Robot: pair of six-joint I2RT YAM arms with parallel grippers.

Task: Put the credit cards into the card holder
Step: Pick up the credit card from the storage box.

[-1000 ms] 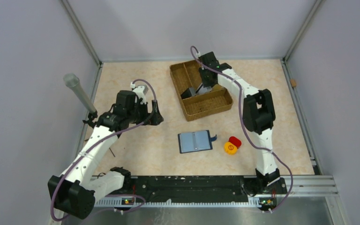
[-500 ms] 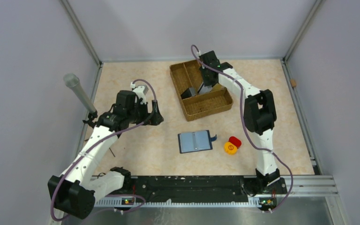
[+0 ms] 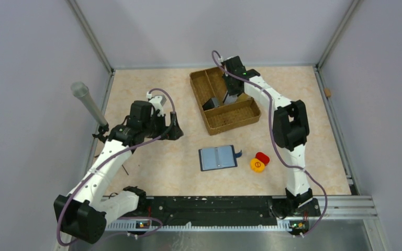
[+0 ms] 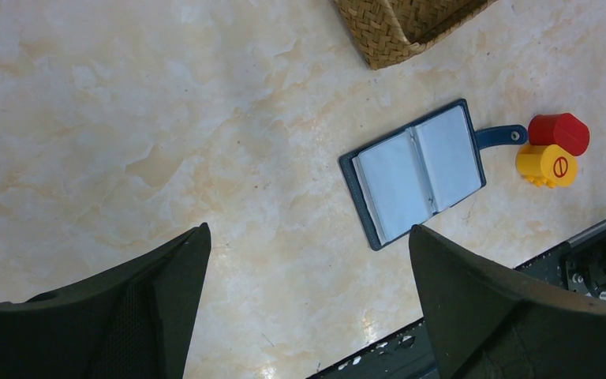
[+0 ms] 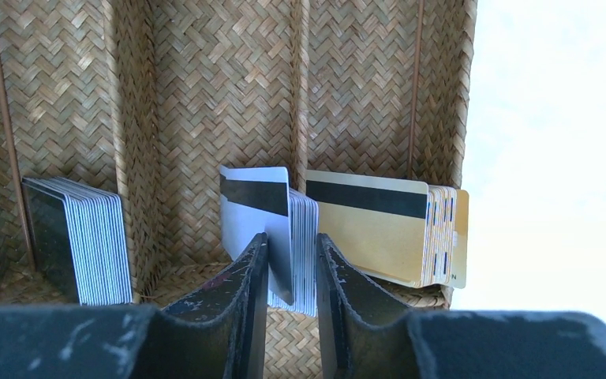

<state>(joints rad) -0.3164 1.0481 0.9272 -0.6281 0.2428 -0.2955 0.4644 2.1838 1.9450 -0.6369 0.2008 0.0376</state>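
The credit cards stand on edge in several stacks inside the brown woven tray (image 5: 229, 79): a dark-fronted stack (image 5: 87, 241), a silver stack (image 5: 280, 213) and a gold stack (image 5: 379, 229). My right gripper (image 5: 292, 237) reaches down into the tray (image 3: 225, 119), its two fingers pressed on either side of the silver stack, whose front card leans out. The card holder (image 3: 218, 157) lies open and flat on the table, blue-grey inside up, snap tab to the right. My left gripper (image 4: 308, 229) hovers open left of the card holder (image 4: 418, 170), holding nothing.
A red round piece (image 3: 262, 157) and a yellow one (image 3: 257, 165) sit just right of the card holder's tab. A grey cylinder on a stalk (image 3: 88, 103) stands at the left wall. Enclosure walls ring the table.
The right gripper's fingers have narrowed onto the silver stack and the right wrist has shifted slightly in the tray. The left arm has not moved.
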